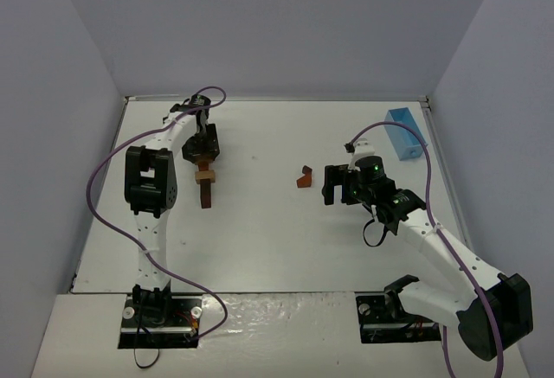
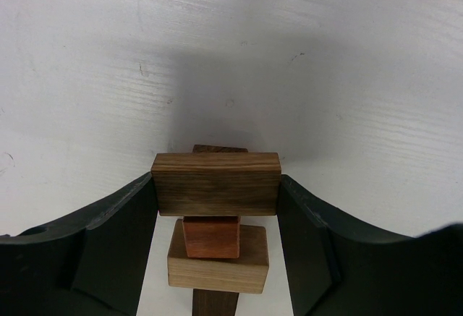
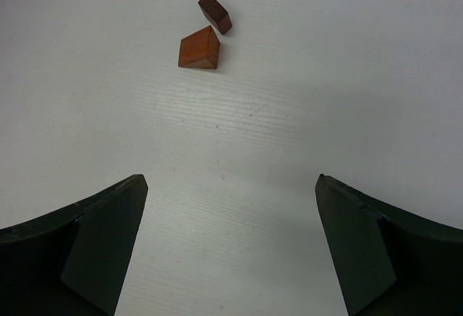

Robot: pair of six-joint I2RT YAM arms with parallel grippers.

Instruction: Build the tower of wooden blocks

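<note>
On the white table [image 1: 260,248], the wood block tower [image 1: 206,189] stood at the left, and the left gripper [image 1: 203,146] was clamped on its topmost dark brown block [image 2: 215,184]. The right gripper [image 3: 230,180] hung spread wide. A reddish-brown wedge [image 3: 199,48] and a small dark block [image 3: 215,13] lay ahead, well clear of its fingers.

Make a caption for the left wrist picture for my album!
Left gripper clamps a dark brown block atop the wood block tower, above a reddish block and a tan block.
</note>
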